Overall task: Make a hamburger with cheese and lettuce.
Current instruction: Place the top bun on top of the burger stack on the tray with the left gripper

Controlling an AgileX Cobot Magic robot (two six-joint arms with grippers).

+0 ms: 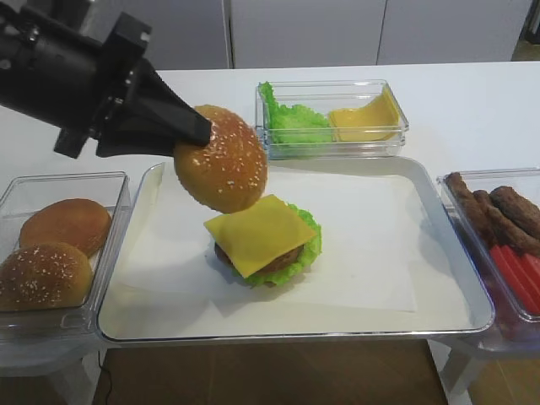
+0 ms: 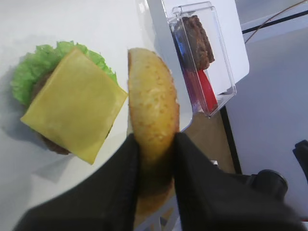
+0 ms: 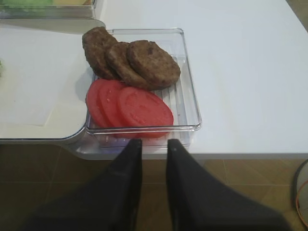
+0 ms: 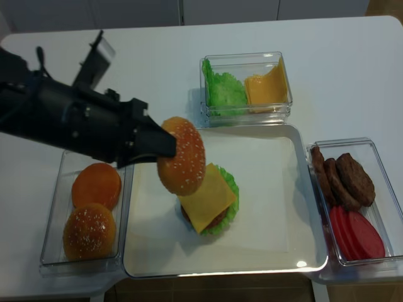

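Item one: the left gripper (image 1: 201,135), jaws pinching a sesame bun (image 1: 221,158) by its rim. We see the bun hanging on edge, its disc tilted steeply instead of lying flat, above the left part of the tray (image 1: 439,245).

Item two: the hamburger (image 1: 266,240) in progress, on the white liner near the tray's middle. We count a brown patty on the lettuce (image 1: 310,240) ruffling out around it, and the cheese (image 1: 260,232) laid square on top, its corners overhanging. No top bun on it yet.

Item three: the relation that matters. The stack lies below and slightly to the right of the held bun (the bun's lower edge sits close over the cheese's near corner in the high view). We judge the bun must swing from its edge-on pose to flat, dome up, and shift over the cheese's centre before release; let go as it hangs, it would likely land askew.

Item four: the right gripper (image 3: 153,144), jaws partly open and holding nothing, parked off the tabletop's edge near the bin of patties and tomato slices (image 3: 129,107). The left arm is plainly nearer.
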